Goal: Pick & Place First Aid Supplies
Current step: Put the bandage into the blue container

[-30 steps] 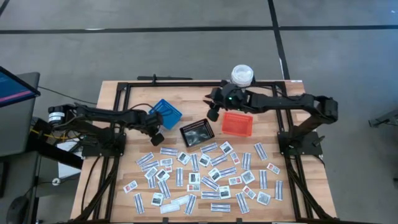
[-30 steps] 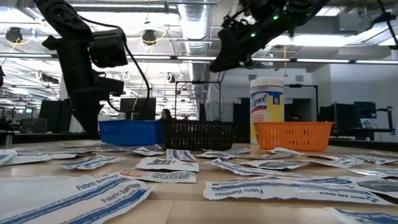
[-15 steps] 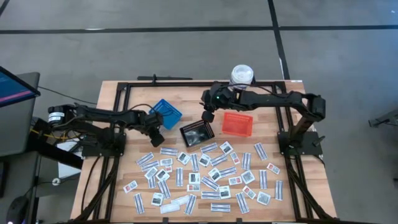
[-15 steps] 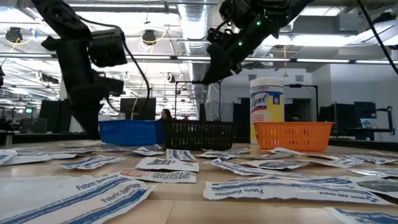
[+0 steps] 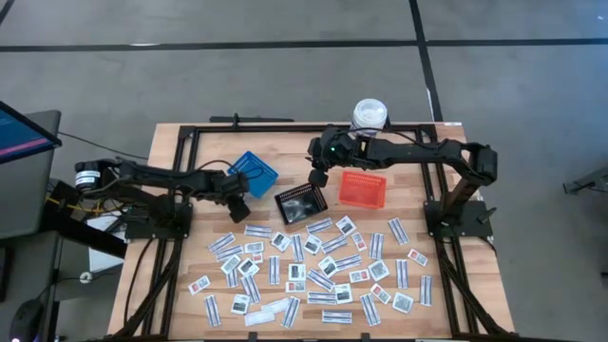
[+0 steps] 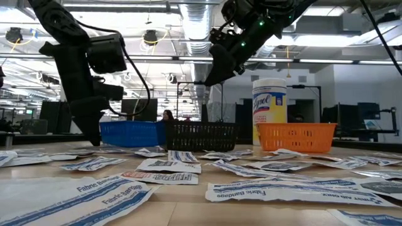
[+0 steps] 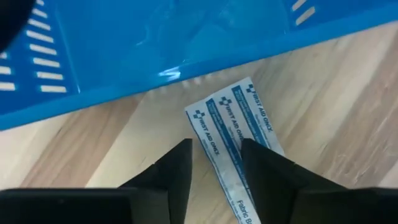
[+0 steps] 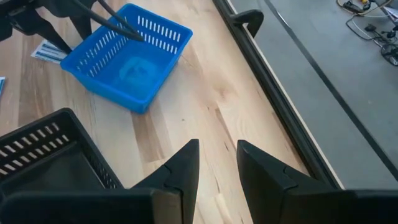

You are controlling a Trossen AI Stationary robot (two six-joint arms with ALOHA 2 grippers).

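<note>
Table (image 5: 190, 142): we count dozens of packets (image 5: 313, 271) spread over the near half of the wood, so we judge the sorting barely begun.
Baskets: the blue basket (image 5: 253, 172), the black basket (image 5: 301, 203) and the orange basket (image 5: 363, 189) stand in a row behind the packets; from above we see no packets in the blue or orange one, and we cannot tell for the black one.
Bottle (image 5: 370, 116): it stands at the far edge behind the orange basket; we take it to be no part of the job.
Left gripper (image 5: 237, 207): it is low beside the blue basket, jaws parted, straddling a strip (image 7: 233, 127) that lies flat on the wood just outside the basket wall; we see no grip on it.
Strip: it lies outside the basket, so we judge it not yet placed.
Right gripper (image 5: 318, 176): it hangs above the table just behind the black basket, jaws narrowly apart with nothing between them.
Done: nothing we can confirm.
Left: nearly every packet, as far as we see.
</note>
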